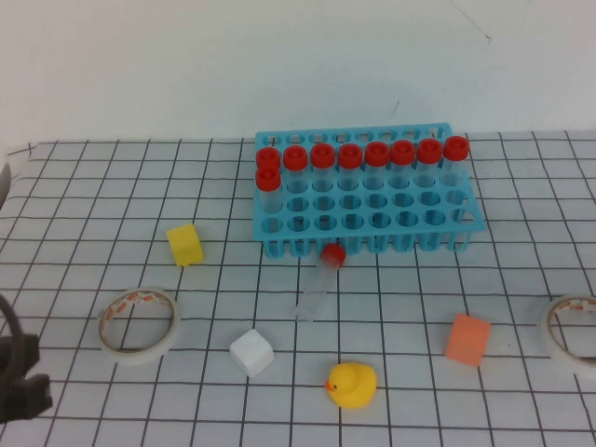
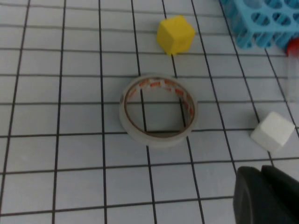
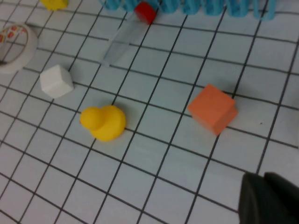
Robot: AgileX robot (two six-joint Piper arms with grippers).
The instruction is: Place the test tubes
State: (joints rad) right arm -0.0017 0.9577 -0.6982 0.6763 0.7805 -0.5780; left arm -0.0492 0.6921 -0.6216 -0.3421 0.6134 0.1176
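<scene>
The loose test tube [image 1: 313,287] lies flat just in front of the blue rack [image 1: 391,244], its red cap [image 1: 332,254] by the rack and its long body pointing back at the robot, out ahead between the left gripper [image 2: 261,186] and the right gripper [image 3: 264,186], both pinched shut, empty, near the robot's edge.

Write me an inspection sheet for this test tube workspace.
surface: white gridded table.
job's things: blue rack holds nine upright tubes with red caps; one loose tube lies just in front of the rack, cap toward it.
clutter: yellow cube, white cube, orange cube, duck, left tape roll, right tape roll at the edge.
grippers: left gripper shut, empty, at the near left; right gripper shut, empty, on the near side of the orange cube.
cables: a black one beside the left gripper.
surroundings: plain white wall behind.
</scene>
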